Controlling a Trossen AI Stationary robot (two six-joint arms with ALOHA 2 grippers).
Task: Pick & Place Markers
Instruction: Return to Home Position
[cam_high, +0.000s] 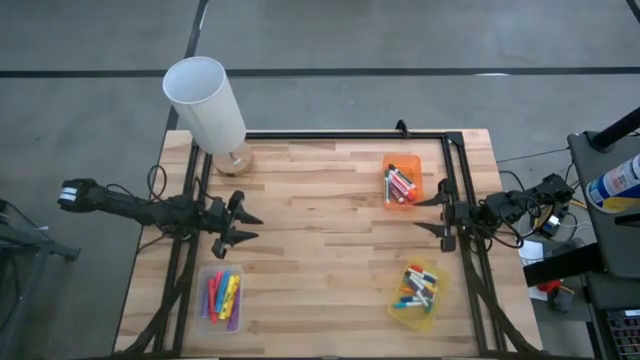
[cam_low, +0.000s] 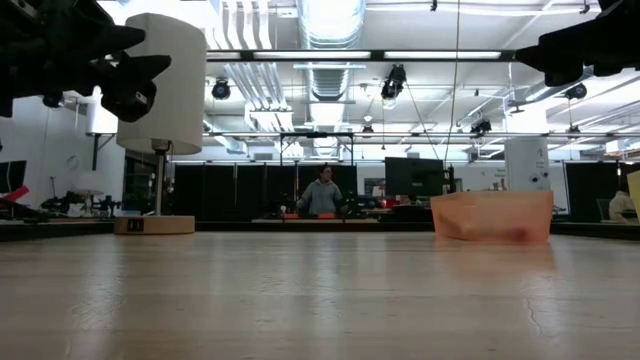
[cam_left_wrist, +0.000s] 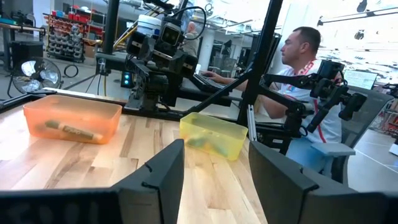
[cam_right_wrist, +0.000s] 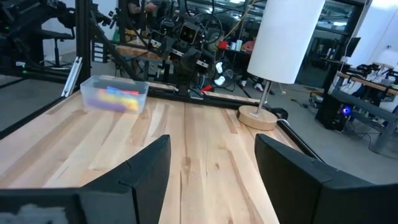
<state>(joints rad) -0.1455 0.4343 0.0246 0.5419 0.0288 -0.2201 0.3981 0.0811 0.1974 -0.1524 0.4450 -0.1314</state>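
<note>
The markers lie in three small bins on the wooden table: an orange bin (cam_high: 402, 182) at the far right, a yellow bin (cam_high: 417, 297) at the near right, and a clear bin (cam_high: 220, 297) at the near left. My left gripper (cam_high: 250, 228) hovers open at the table's left side, beyond the clear bin. My right gripper (cam_high: 428, 215) hovers open at the right side, between the orange and yellow bins. In the left wrist view the orange bin (cam_left_wrist: 71, 118) and yellow bin (cam_left_wrist: 213, 134) show ahead; in the right wrist view the clear bin (cam_right_wrist: 114, 94) does.
A lamp with a white shade (cam_high: 205, 100) stands on a round wooden base (cam_high: 234, 159) at the far left corner. A black frame (cam_high: 350, 135) runs along the table's far, left and right sides. A person (cam_left_wrist: 305, 68) sits beyond the right edge.
</note>
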